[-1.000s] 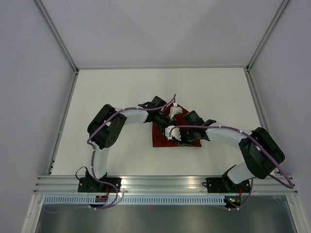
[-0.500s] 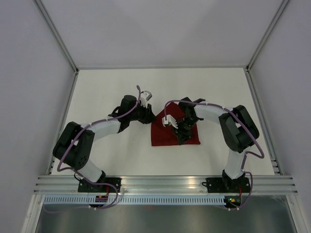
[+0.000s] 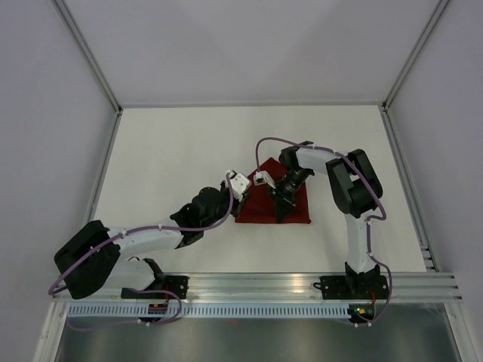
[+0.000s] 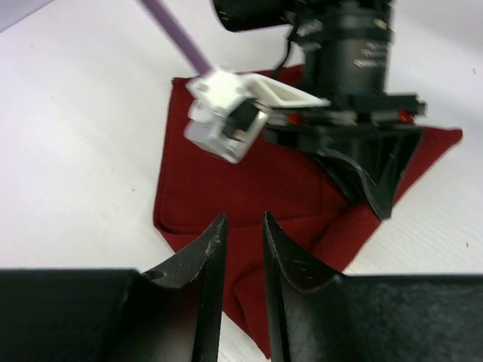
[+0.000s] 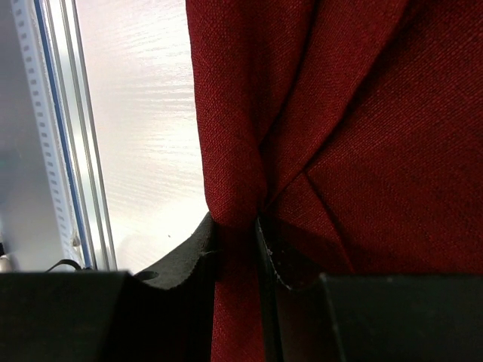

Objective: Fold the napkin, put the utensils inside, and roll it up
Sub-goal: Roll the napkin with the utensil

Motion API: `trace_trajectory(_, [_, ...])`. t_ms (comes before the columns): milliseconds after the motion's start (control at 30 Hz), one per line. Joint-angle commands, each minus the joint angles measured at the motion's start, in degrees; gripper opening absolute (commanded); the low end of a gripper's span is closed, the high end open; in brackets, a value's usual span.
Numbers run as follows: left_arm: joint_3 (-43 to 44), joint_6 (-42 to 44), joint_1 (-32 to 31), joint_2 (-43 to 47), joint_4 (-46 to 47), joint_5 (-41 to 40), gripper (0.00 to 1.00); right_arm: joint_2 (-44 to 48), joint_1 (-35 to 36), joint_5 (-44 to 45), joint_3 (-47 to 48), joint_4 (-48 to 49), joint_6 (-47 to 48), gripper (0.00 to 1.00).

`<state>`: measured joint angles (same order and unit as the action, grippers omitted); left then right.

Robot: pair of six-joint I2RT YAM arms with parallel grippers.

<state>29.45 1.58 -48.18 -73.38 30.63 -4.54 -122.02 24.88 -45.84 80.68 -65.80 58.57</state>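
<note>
The dark red napkin (image 3: 260, 210) lies folded and creased in the middle of the white table, also seen in the left wrist view (image 4: 226, 181) and the right wrist view (image 5: 362, 151). My right gripper (image 3: 281, 205) points down onto it. In its own view the right gripper (image 5: 238, 222) is shut on a raised fold of the cloth. My left gripper (image 3: 241, 199) hovers well above the napkin's left corner. Its jaws (image 4: 243, 219) stand a narrow gap apart with nothing between them, the cloth lying below. No utensils are in view.
An aluminium rail (image 3: 256, 283) runs along the table's near edge, showing in the right wrist view as the rail (image 5: 68, 151). Grey walls and frame posts (image 3: 94, 56) close in the table on three sides. The right wrist camera (image 4: 226, 124) hangs just over the napkin.
My left arm has swung back, its gripper rising above the napkin's near-left corner. The right arm has folded in while its gripper stayed on the cloth.
</note>
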Motion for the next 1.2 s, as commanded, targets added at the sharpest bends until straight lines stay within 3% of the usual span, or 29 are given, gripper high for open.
trace_trajectory(0, [-2.20, 10.61, -5.84, 0.79, 5.22, -6.88, 0.30, -4.63, -0.62, 6.91, -0.62, 3.57, 2.17, 0.19])
trace_trajectory(167, [0.07, 16.16, -12.71, -2.89, 1.89, -8.90, 0.41, -5.78, -1.07, 7.00, -0.09, 3.40, 1.90, 0.19])
trace_trajectory(300, [3.24, 21.07, -19.47, -10.27, 1.98, -14.44, 0.42, -6.30, -1.33, 7.26, 0.35, 2.87, 2.16, 0.19])
trace_trajectory(433, [7.10, 24.78, -22.39, -18.35, -0.22, -13.58, 0.42, -7.00, -1.59, 7.35, 1.14, 2.08, 2.61, 0.20])
trace_trajectory(500, [8.86, 26.18, -23.27, -20.21, -0.93, -12.60, 0.48, -7.53, -1.86, 7.26, 1.67, 1.47, 2.78, 0.20])
trace_trajectory(800, [9.75, 28.56, -22.14, -27.68, 2.58, -12.60, 0.55, -7.97, -2.47, 7.26, 1.58, 0.94, 3.22, 0.19])
trace_trajectory(1000, [9.22, 28.30, -19.41, -28.13, 3.65, -10.23, 0.59, -8.41, -2.74, 7.26, 1.49, 0.59, 3.84, 0.19])
trace_trajectory(1067, [9.83, 28.65, -18.88, -28.48, 1.46, -8.14, 0.59, -8.76, -2.74, 7.17, 1.58, 0.59, 3.84, 0.19])
trace_trajectory(1167, [10.89, 28.13, -17.92, -29.01, -1.87, -4.88, 0.50, -9.20, -2.82, 7.09, 1.84, 0.50, 4.01, 0.18])
